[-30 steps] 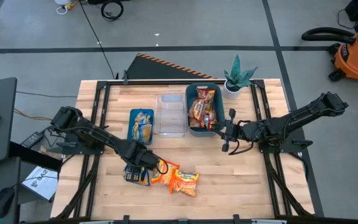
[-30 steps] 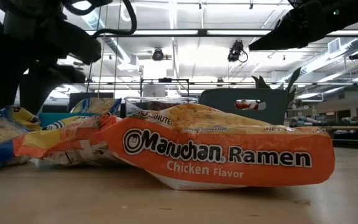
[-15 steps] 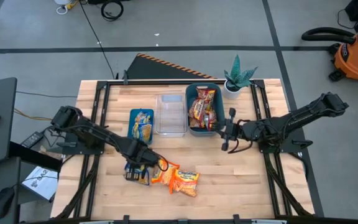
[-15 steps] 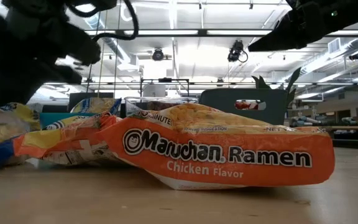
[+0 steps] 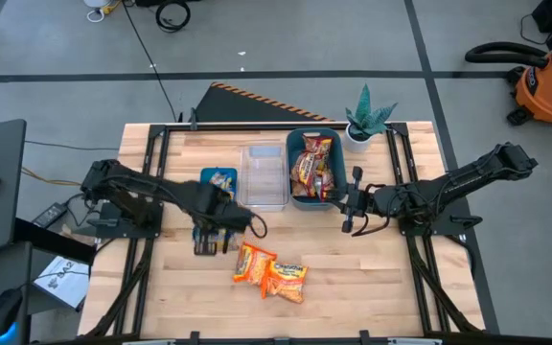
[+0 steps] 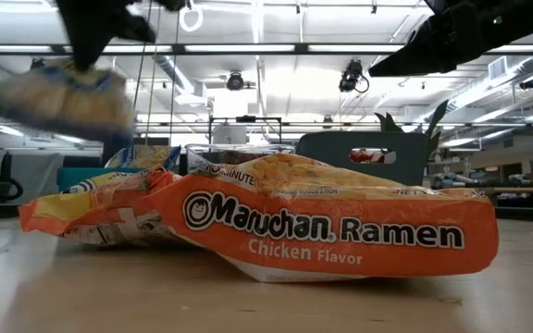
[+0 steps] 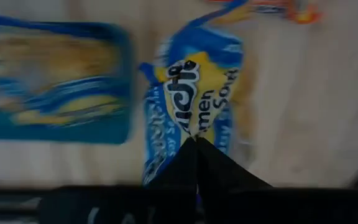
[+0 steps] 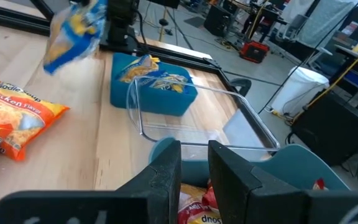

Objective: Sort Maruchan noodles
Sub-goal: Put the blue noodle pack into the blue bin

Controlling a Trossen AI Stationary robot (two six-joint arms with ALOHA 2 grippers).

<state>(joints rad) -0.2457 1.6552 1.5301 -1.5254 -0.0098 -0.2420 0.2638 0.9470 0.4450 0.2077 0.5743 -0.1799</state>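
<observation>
My left gripper [image 5: 215,228] pinched a blue-and-yellow noodle packet [image 7: 194,93], which hung clear of the table [image 5: 372,278] just beside the blue bin [image 5: 216,178]. Two orange packets [image 5: 271,273] lay nearby. My right gripper [image 5: 351,203], fingers spread, waited by the teal bin [image 5: 293,139]

On my wooden surface [image 5: 353,278], a clear bin [image 5: 263,176] sits between a small blue bin [image 5: 217,179] at nine o'clock and a teal bin [image 5: 292,139] at three. A potted plant [image 5: 365,119] occupies the one-o'clock corner; an orange shop vacuum [image 5: 548,81] stands on the floor beyond.
</observation>
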